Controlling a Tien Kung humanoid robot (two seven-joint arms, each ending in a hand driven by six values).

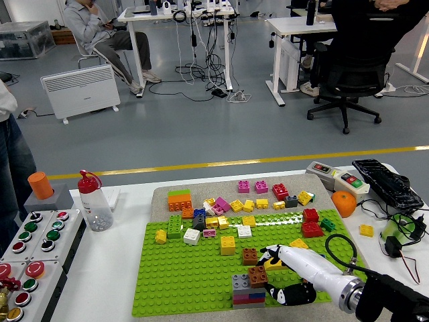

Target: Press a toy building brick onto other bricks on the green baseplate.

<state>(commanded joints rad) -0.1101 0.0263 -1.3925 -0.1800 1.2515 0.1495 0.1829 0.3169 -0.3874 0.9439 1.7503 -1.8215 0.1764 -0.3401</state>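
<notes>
the white-shelled right hand (280,274) pinches a studded brown plastic brick (257,276) atop a layered grey brick stack (247,292) on the knobbly green baseplate (181,278).

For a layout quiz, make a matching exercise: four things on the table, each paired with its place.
Things:
1. orange
2. bottle
3. right hand
4. keyboard

Places:
A. far right edge of the table
B. left of the baseplate
C. by the brown brick on the near stack
D. just past the baseplate's far right corner

Pairs: 1-D, 2-B, 3-C, 4-A
</notes>
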